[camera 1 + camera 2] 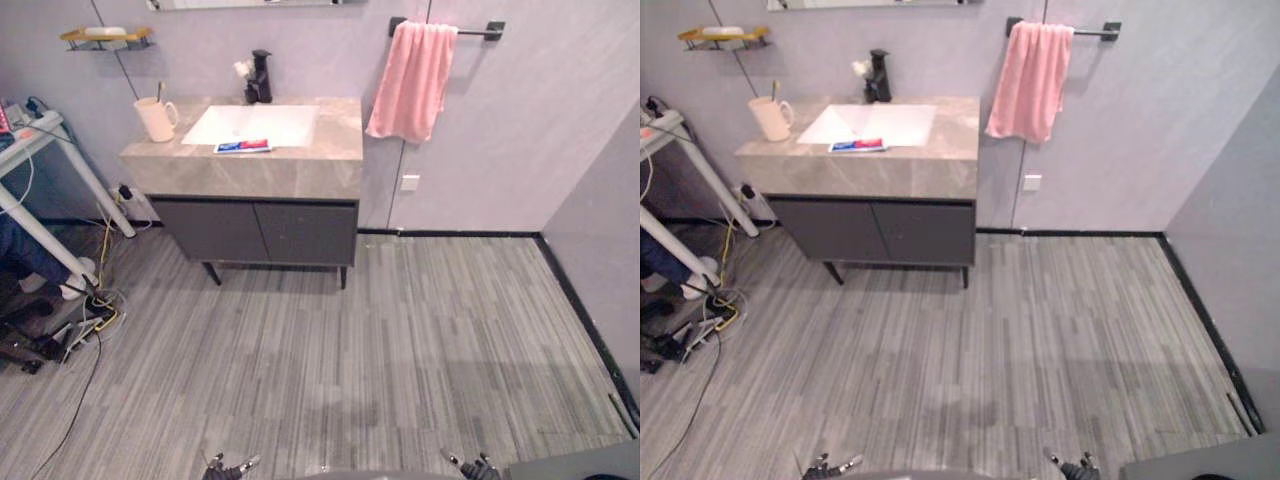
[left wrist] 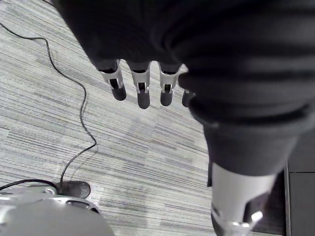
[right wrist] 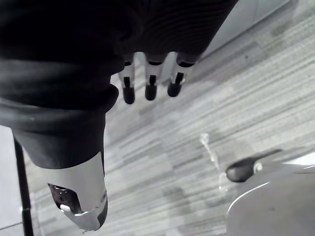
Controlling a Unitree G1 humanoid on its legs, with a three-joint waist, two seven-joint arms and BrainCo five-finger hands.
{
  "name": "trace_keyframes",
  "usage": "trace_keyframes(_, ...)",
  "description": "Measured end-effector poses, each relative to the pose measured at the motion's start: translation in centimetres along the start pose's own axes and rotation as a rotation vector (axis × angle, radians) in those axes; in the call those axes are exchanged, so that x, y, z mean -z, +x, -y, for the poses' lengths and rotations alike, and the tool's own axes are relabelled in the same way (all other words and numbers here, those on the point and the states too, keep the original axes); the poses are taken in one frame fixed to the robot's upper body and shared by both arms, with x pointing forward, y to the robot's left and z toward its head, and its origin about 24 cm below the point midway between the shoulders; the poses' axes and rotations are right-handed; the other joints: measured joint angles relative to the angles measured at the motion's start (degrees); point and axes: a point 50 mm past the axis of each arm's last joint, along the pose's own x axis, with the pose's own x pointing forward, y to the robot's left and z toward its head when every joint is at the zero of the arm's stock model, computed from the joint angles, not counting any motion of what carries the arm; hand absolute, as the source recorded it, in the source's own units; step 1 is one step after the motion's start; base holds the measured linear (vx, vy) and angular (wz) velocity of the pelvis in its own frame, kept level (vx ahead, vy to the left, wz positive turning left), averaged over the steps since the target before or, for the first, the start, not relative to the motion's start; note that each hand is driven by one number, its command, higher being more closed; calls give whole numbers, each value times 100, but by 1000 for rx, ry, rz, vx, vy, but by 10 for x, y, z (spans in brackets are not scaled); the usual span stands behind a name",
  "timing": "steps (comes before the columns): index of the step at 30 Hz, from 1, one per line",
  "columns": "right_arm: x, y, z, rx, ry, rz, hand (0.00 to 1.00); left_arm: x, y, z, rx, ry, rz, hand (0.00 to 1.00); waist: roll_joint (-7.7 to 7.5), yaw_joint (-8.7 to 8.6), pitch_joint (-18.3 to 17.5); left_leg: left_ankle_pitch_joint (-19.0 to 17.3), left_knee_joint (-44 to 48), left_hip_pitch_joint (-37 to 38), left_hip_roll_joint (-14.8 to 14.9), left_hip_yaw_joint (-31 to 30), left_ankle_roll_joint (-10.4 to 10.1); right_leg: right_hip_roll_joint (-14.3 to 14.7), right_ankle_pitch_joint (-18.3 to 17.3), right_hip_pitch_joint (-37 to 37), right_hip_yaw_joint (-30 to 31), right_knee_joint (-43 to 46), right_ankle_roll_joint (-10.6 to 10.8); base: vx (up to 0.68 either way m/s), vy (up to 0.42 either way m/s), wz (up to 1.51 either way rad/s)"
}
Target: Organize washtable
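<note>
The washtable (image 1: 300,165) stands against the far wall, a marble top over a dark cabinet, with a white sink (image 1: 252,124) and a black faucet (image 1: 260,77). A cream cup (image 1: 155,118) holding a toothbrush sits at its left end. A toothpaste tube (image 1: 243,146) lies on the sink's front rim. A pink towel (image 1: 412,80) hangs on a bar to the right. My left hand (image 1: 228,467) and right hand (image 1: 470,465) hang low at the bottom edge, far from the washtable. Both hold nothing, their fingers (image 2: 142,91) straight over the floor, likewise the right fingers (image 3: 150,83).
A gold wall shelf (image 1: 105,38) with a soap bar hangs up left. White stand legs (image 1: 50,190) and tangled cables (image 1: 85,310) crowd the left side. Wide striped floor (image 1: 400,340) lies between me and the cabinet. A dark baseboard (image 1: 585,310) edges the right wall.
</note>
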Motion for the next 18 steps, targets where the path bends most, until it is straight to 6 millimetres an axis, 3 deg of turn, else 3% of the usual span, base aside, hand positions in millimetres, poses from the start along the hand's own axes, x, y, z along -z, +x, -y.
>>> trace_keyframes(11,-12,2,-12,-21,9,30,0,-17,5,1,12,14,52,0,-62,23,285,-81,49,-49,181,646,-112,186,236,-147,592,-296,-73,-37,-40,-31)
trace_keyframes(15,-13,2,-15,-24,25,29,0,-27,9,1,18,37,75,0,-126,-10,398,-132,196,-138,261,573,-181,165,123,-186,244,-191,-145,11,-75,9)
trace_keyframes(16,-13,2,-15,-24,29,29,0,-29,9,1,17,39,79,0,-142,-10,427,-186,314,-168,288,546,-227,160,56,-191,194,-92,-139,51,-95,32)
trace_keyframes(18,-12,2,-16,-22,38,29,0,-32,10,-1,13,37,90,0,-171,21,468,-572,1434,-565,492,493,-240,146,-111,-230,47,316,-86,76,-119,24)
